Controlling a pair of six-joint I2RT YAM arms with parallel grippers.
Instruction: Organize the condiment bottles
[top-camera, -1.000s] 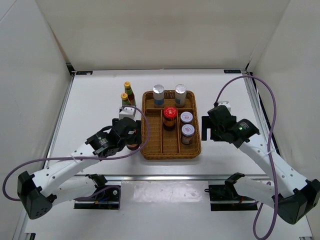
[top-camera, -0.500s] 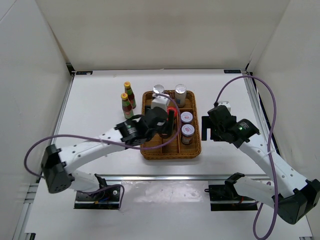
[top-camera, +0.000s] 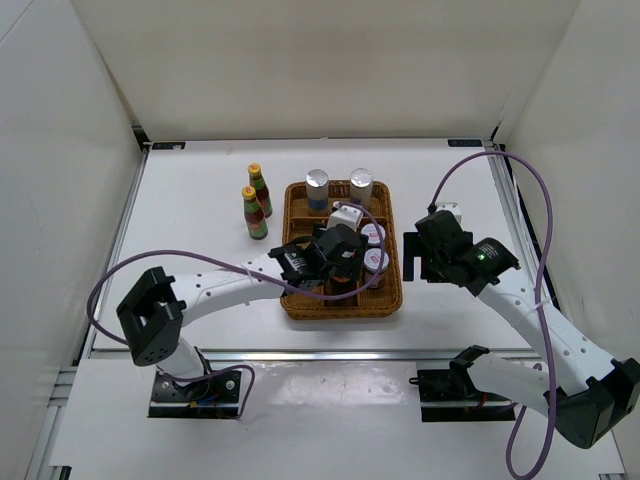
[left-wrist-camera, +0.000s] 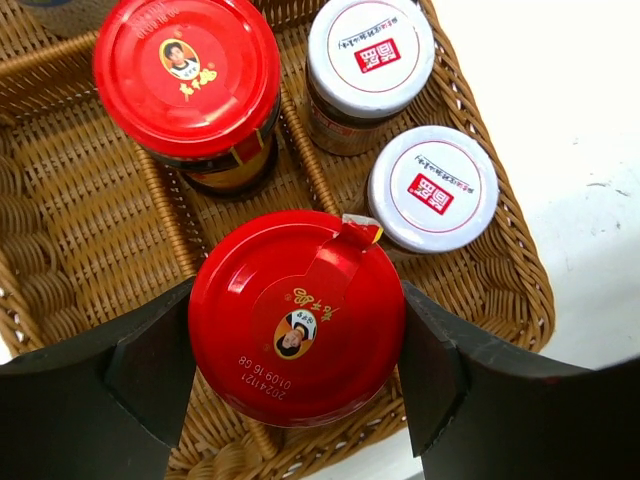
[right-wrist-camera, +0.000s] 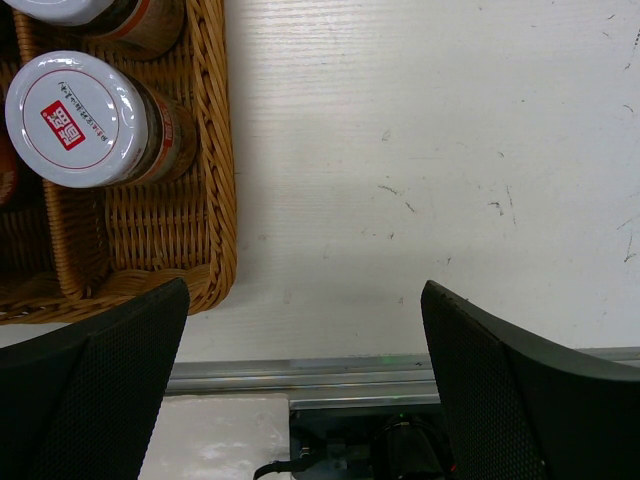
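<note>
left gripper (left-wrist-camera: 297, 372) has its two matte black fingers (left-wrist-camera: 150, 370) clamped on either side of a red-lidded jar (left-wrist-camera: 297, 315). the lid is round glossy red plastic with a little portrait sticker, a printed date and a torn bit of seal at the rim. it's over the near end of the middle lane of the wicker tray (left-wrist-camera: 90, 200). can't tell if the base is down on the weave or a bit above it.

just beyond it in the same lane is the second red-lidded jar (left-wrist-camera: 186, 75), dark glass with a yellow label band. so two red ones.

the right lane has two short jars with flat white lids and red logos, the farther white-lidded jar (left-wrist-camera: 370, 45) and the nearer white-lidded jar (left-wrist-camera: 432, 188).

the tray's far section holds a tall silver-capped bottle (top-camera: 317, 182) and another silver-capped bottle (top-camera: 361, 180) side by side.

out on the white table (right-wrist-camera: 400, 150), just off the tray's far left corner, stands a slim sauce bottle (top-camera: 259, 192) with a yellow cap. a second sauce bottle (top-camera: 254, 218) is right beside it. eight containers total, six at the tray.

the tray itself is brown woven cane, rectangular, with braided dividers.

right gripper (right-wrist-camera: 305, 290) is spread wide with nothing in it, over scuffed bare table by the tray's near right corner.
</note>
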